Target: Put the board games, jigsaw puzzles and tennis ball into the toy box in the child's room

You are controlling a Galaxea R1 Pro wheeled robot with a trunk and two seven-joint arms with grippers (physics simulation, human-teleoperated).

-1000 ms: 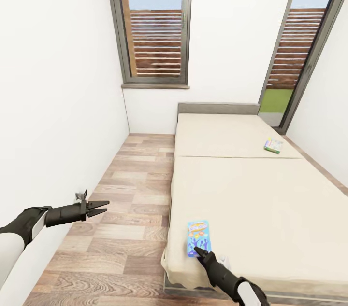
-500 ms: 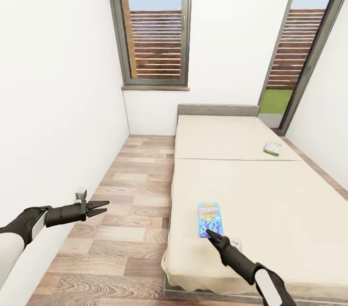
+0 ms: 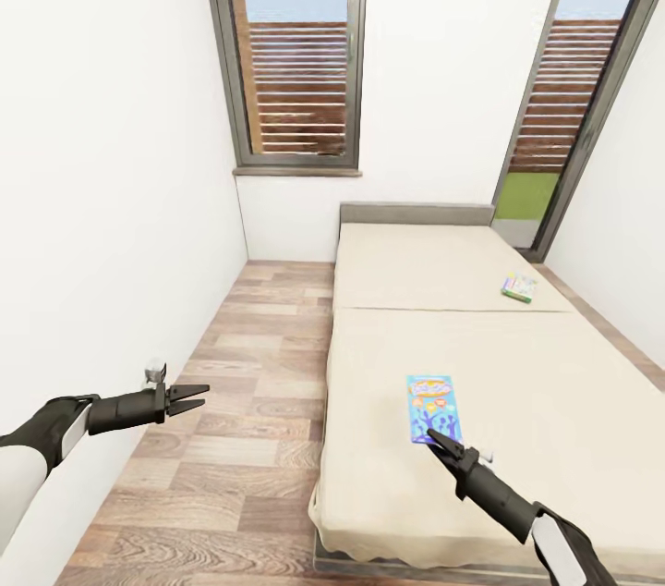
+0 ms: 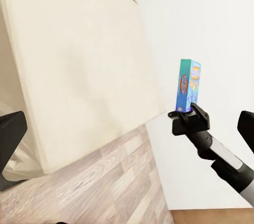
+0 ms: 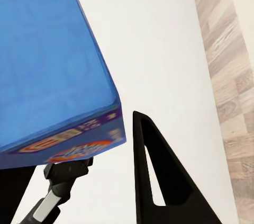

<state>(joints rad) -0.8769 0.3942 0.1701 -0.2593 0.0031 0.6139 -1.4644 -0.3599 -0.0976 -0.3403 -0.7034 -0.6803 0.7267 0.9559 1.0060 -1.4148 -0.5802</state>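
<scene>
Over the near half of the beige mattress bed point(image 3: 554, 383): blue rectangular cardboard board game box point(image 3: 430, 408), taken at its near short end by the right gripper point(image 3: 434, 438). Fingers judged clamped on that end, since the left wrist view presents the box standing straight out from the jaws like a held card. One dark finger point(image 5: 159, 176) seen hard beside the box corner in the right wrist view, its partner hidden behind the box. End grip likely chosen because of the flat lie of the box, leaving only an edge to pinch. Hold judged shallow; risk of swing or slip under a quick move. Farther up the bed, near its right edge: second board game, a small green box point(image 3: 519, 287), lying flat and untouched, well apart from both arms. Left gripper point(image 3: 185, 398) held out over the wood plank floor point(image 3: 249, 383), fingers spread and empty, presumably parked clear of the bed. Carry to the toy box not yet done.
</scene>
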